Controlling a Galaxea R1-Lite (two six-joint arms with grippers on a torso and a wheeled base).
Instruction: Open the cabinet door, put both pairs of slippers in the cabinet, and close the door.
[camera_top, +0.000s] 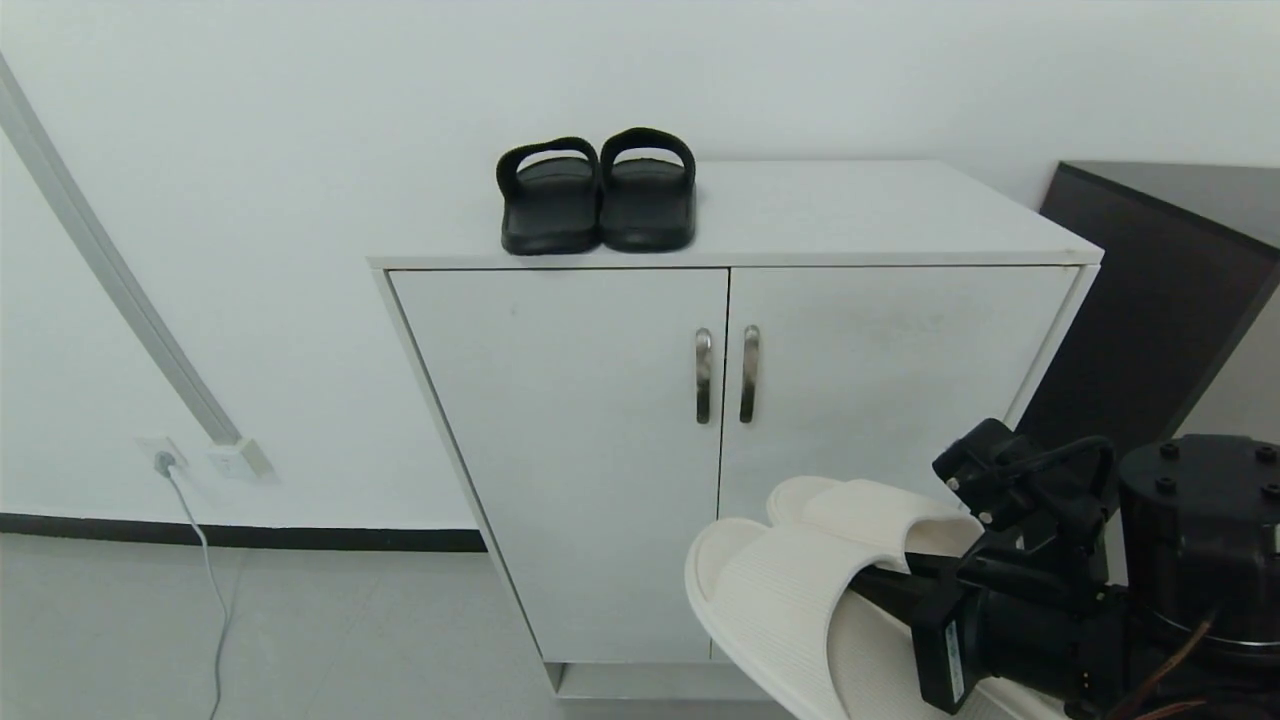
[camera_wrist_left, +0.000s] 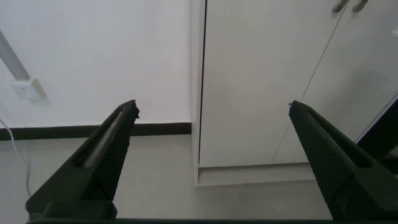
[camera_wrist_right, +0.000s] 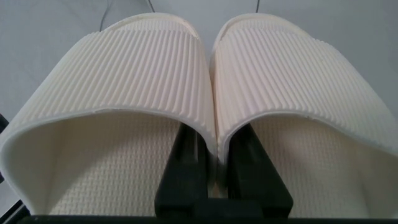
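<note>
Nothing stowed yet. Cabinet doors both shut, contents hidden. Black slippers on cabinet top, front edge, left half. White slippers in air before right door, right gripper jaws clenched on both straps. Left gripper jaws released, empty. Remaining: open door, load both pairs, shut.

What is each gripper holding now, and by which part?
The right gripper holds the white slippers, one finger inside each, pinching their touching inner sides together. The left gripper is open and holds nothing.
</note>
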